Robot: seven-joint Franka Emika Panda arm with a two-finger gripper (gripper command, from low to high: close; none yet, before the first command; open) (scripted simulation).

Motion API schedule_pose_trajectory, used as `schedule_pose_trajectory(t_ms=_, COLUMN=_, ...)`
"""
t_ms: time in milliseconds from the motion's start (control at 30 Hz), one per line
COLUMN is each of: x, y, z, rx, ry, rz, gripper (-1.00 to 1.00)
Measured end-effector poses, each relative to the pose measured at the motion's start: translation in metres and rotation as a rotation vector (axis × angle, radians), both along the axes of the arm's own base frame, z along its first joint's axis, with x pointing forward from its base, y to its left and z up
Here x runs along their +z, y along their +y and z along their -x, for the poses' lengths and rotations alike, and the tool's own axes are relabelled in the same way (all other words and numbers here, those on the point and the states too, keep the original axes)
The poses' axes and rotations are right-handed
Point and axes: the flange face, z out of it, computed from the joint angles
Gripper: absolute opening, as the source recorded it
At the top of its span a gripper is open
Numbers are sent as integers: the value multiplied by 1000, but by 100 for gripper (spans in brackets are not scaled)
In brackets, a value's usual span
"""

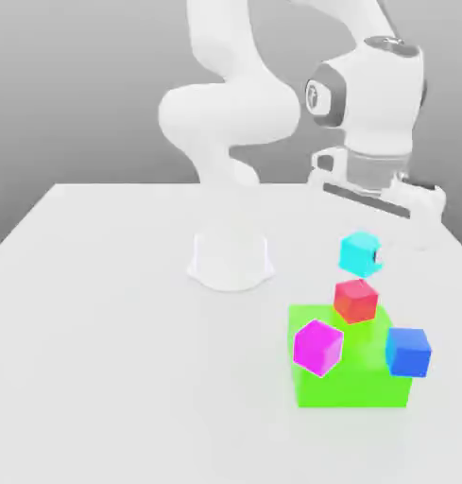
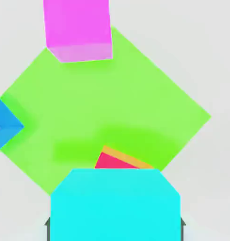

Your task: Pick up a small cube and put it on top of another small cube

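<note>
From the outside camera, the white robot arm (image 1: 236, 104) reaches over a white table (image 1: 102, 331). Its gripper (image 1: 384, 248) is squeezed tight on the cyan cube (image 1: 359, 253), holding it up in the air. The cyan cube hangs just above the red cube (image 1: 355, 300), and the two look a little apart. The red cube seems to sit on the far edge of a big green block (image 1: 352, 378). A pink cube (image 1: 317, 346) and a blue cube (image 1: 408, 351) sit near the green block too. The arm holds the cyan cube there so it can go down on the red one.

From the hand camera, the cyan cube (image 2: 115, 204) is very close, because the gripper carries it. A bit of the red cube (image 2: 114, 162) peeks out past it. That probably means the cyan cube is not quite lined up yet. The green block (image 2: 102, 108), pink cube (image 2: 78, 29) and blue cube (image 2: 3, 123) lie below.
</note>
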Motion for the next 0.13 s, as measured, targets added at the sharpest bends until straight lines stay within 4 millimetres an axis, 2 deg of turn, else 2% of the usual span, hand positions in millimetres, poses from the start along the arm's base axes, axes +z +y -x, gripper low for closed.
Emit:
schedule_pose_trajectory(t_ms=33, x=-9, y=0, z=1, rx=1, ry=0, rz=-1, gripper=-100)
schedule_pose_trajectory(t_ms=67, x=-14, y=0, z=2, rx=1, ry=0, rz=-2, gripper=100)
schedule_pose_trajectory(t_ms=133, x=-14, y=0, z=2, rx=1, ry=0, rz=-2, gripper=100)
